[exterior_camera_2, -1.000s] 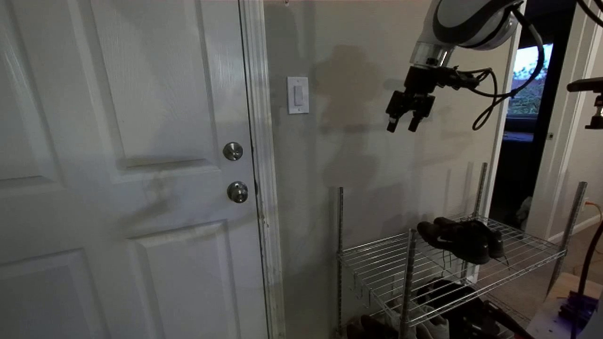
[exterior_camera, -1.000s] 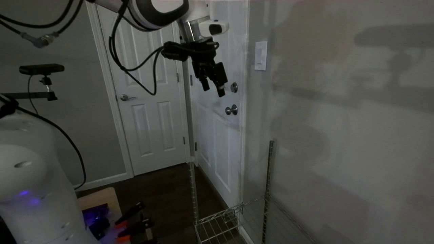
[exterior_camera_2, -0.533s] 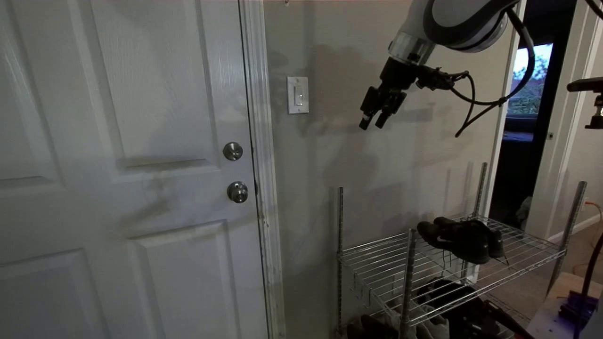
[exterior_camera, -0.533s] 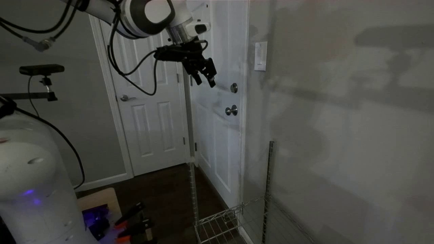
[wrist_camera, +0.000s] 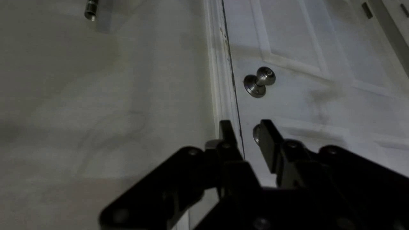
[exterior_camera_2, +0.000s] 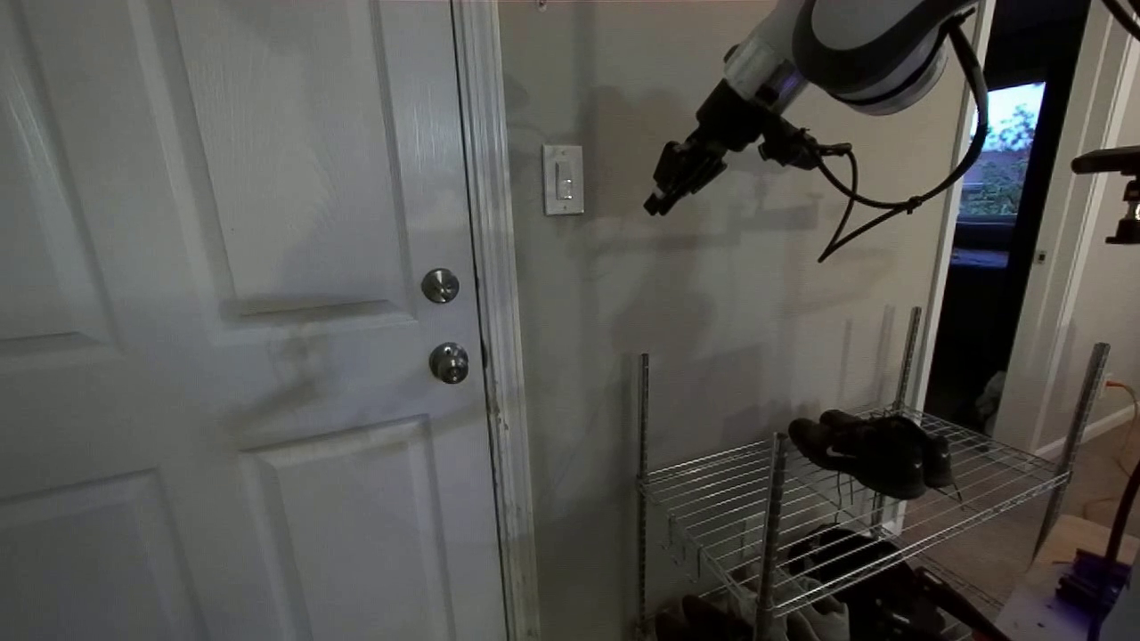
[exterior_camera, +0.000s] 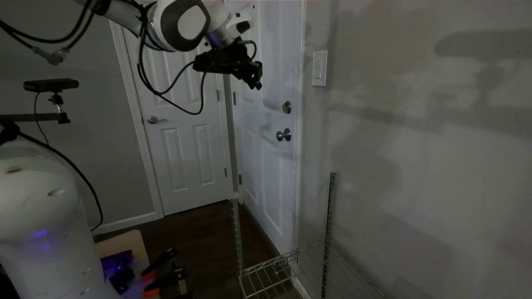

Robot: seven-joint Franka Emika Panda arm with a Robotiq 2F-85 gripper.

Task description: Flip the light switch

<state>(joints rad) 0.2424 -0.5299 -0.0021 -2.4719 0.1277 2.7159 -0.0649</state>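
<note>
Nearing the light switch (exterior_camera_2: 564, 180), my claw (wrist_camera: 245, 124) has narrowed to an empty gap; not touching, probably press prep.

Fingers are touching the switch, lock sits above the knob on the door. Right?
Not quite: the fingers aren't touching the switch. Both exterior views show a gap between them. The lock does sit above the knob on the door.
</note>
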